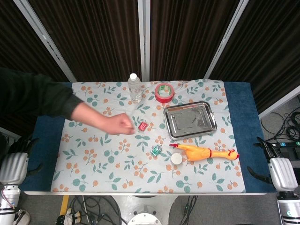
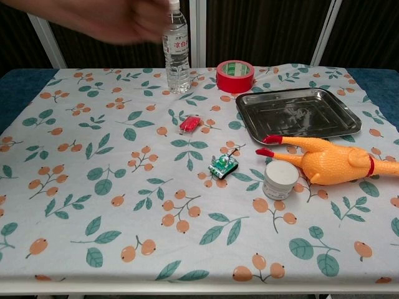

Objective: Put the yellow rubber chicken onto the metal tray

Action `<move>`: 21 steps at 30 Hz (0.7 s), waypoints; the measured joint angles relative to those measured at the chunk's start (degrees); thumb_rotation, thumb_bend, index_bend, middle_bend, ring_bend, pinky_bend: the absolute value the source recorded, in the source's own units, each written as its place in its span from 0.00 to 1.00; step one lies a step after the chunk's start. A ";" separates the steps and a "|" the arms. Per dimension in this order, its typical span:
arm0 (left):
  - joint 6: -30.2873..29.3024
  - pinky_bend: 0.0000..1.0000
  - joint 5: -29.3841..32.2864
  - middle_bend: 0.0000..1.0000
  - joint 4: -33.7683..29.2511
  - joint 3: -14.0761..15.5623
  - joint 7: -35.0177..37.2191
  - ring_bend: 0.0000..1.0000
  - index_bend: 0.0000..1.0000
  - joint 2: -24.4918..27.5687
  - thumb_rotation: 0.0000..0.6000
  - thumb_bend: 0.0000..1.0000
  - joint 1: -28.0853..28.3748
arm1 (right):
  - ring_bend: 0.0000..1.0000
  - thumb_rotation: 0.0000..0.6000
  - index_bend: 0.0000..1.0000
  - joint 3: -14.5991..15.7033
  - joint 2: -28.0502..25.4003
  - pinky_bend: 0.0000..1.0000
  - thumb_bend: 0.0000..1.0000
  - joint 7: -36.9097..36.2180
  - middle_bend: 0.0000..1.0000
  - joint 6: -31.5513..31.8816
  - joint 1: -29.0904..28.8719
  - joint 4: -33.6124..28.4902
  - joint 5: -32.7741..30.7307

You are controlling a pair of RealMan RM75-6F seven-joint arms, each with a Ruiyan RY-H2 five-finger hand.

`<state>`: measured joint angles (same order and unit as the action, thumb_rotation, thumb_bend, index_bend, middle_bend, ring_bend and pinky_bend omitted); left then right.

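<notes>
The yellow rubber chicken [image 1: 206, 153] [image 2: 336, 161] lies on its side on the floral cloth, red feet pointing left and head to the right. It sits just in front of the empty metal tray [image 1: 190, 120] [image 2: 299, 112], apart from it. My left hand [image 1: 21, 157] hangs beside the table's left edge and my right hand [image 1: 265, 159] beside the right edge. Both show spread dark fingers and hold nothing. Neither hand appears in the chest view.
A person's arm [image 1: 70, 108] reaches in from the left, its hand [image 1: 118, 124] near a small red object [image 1: 143, 126]. A white jar [image 1: 176, 159] stands just in front of the chicken's feet. A green toy [image 1: 156, 150], red tape roll [image 1: 164, 92] and water bottle [image 1: 135, 87] stand nearby.
</notes>
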<state>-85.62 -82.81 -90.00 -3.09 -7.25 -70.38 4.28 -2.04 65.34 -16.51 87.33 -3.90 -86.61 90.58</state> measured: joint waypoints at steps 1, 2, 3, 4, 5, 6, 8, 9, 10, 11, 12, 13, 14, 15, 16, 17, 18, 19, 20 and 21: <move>0.07 0.20 0.04 0.17 -0.05 0.10 -0.08 0.12 0.25 0.01 1.00 0.17 -0.05 | 0.14 1.00 0.04 -0.04 -0.09 0.31 0.14 0.07 0.25 -0.10 -0.10 -0.09 0.01; 0.11 0.20 0.08 0.17 -0.10 0.15 -0.06 0.12 0.25 0.02 1.00 0.17 -0.09 | 0.14 1.00 0.04 -0.07 -0.16 0.31 0.14 0.21 0.25 -0.26 -0.23 -0.21 0.05; 0.13 0.20 0.12 0.17 -0.18 0.20 -0.04 0.12 0.25 0.03 1.00 0.17 -0.14 | 0.14 1.00 0.04 -0.06 -0.21 0.31 0.14 0.32 0.25 -0.41 -0.34 -0.30 0.12; 0.13 0.20 0.17 0.17 -0.27 0.24 -0.04 0.12 0.25 0.04 1.00 0.17 -0.21 | 0.14 1.00 0.04 -0.06 -0.25 0.31 0.14 0.47 0.25 -0.60 -0.48 -0.38 0.19; 0.09 0.20 0.17 0.17 -0.34 0.27 -0.09 0.12 0.25 0.05 1.00 0.17 -0.26 | 0.14 1.00 0.04 -0.05 -0.30 0.31 0.14 0.77 0.25 -0.97 -0.71 -0.51 0.25; 0.08 0.20 0.17 0.17 -0.42 0.29 -0.12 0.12 0.25 0.06 1.00 0.17 -0.28 | 0.14 1.00 0.04 -0.04 -0.34 0.31 0.14 1.10 0.25 -1.35 -0.93 -0.61 0.30; 0.11 0.20 0.15 0.17 -0.61 0.35 -0.12 0.12 0.25 0.08 1.00 0.17 -0.31 | 0.14 1.00 0.04 0.01 -0.46 0.31 0.14 2.24 0.26 -2.70 -1.62 -0.92 0.35; 0.12 0.20 0.13 0.17 -0.69 0.38 -0.12 0.12 0.25 0.10 1.00 0.17 -0.32 | 0.14 1.00 0.04 0.02 -0.47 0.31 0.14 2.92 0.26 -3.49 -2.03 -1.07 0.38; 0.14 0.20 0.11 0.17 -0.81 0.39 -0.10 0.12 0.25 0.13 1.00 0.17 -0.32 | 0.14 1.00 0.04 0.04 -0.43 0.31 0.14 3.66 0.26 -4.40 -2.54 -1.18 0.43; 0.16 0.20 0.09 0.17 -0.88 0.40 -0.10 0.12 0.25 0.14 1.00 0.17 -0.32 | 0.15 1.00 0.04 0.08 -0.31 0.31 0.14 4.77 0.26 -5.83 -3.30 -1.29 0.46; 0.17 0.20 0.05 0.17 -0.93 0.41 -0.10 0.12 0.25 0.14 1.00 0.17 -0.32 | 0.15 1.00 0.04 0.11 -0.17 0.31 0.14 5.76 0.26 -7.08 -3.95 -1.37 0.44; 0.17 0.20 0.02 0.17 -0.98 0.43 -0.05 0.12 0.25 0.15 1.00 0.17 -0.32 | 0.15 1.00 0.04 0.11 0.02 0.31 0.14 6.93 0.26 -8.47 -4.67 -1.41 0.39; 0.16 0.20 0.00 0.17 -1.00 0.45 0.03 0.12 0.25 0.16 1.00 0.17 -0.35 | 0.14 1.00 0.05 0.09 0.43 0.31 0.14 8.76 0.26 -10.41 -5.71 -1.41 0.25; 0.15 0.20 0.00 0.17 -1.03 0.49 0.14 0.12 0.25 0.18 1.00 0.17 -0.40 | 0.14 1.00 0.06 0.03 0.85 0.31 0.14 10.29 0.26 -11.88 -6.53 -1.33 0.08; 0.14 0.20 0.03 0.17 -1.05 0.53 0.23 0.12 0.25 0.22 1.00 0.17 -0.47 | 0.14 1.00 0.08 -0.04 1.40 0.31 0.14 11.91 0.27 -13.39 -7.40 -1.16 -0.15; 0.09 0.20 0.09 0.17 -1.07 0.60 0.33 0.12 0.25 0.29 1.00 0.17 -0.61 | 0.14 1.00 0.10 -0.18 2.40 0.31 0.14 14.04 0.27 -15.48 -8.61 -0.76 -0.55; 0.06 0.20 0.17 0.17 -1.07 0.64 0.41 0.12 0.25 0.34 1.00 0.17 -0.71 | 0.15 1.00 0.12 -0.29 3.37 0.31 0.14 15.43 0.29 -16.99 -9.50 -0.28 -0.93; 0.04 0.20 0.32 0.17 -1.09 0.70 0.53 0.12 0.25 0.41 1.00 0.17 -0.85 | 0.16 1.00 0.14 -0.41 4.47 0.32 0.14 16.54 0.30 -18.32 -10.33 0.36 -1.36; 0.03 0.20 0.44 0.17 -1.10 0.74 0.64 0.12 0.25 0.49 1.00 0.17 -0.96 | 0.17 1.00 0.17 -0.56 6.01 0.33 0.14 17.69 0.32 -19.82 -11.32 1.47 -1.96; 0.01 0.20 0.55 0.17 -1.11 0.77 0.76 0.12 0.25 0.57 1.00 0.17 -1.07 | 0.18 1.00 0.20 -0.66 7.09 0.34 0.14 18.37 0.32 -20.72 -11.95 2.46 -2.38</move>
<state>-85.61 -82.26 -91.11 -2.32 -6.50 -69.81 3.21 -2.70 72.43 1.86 66.61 -15.84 -84.15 88.20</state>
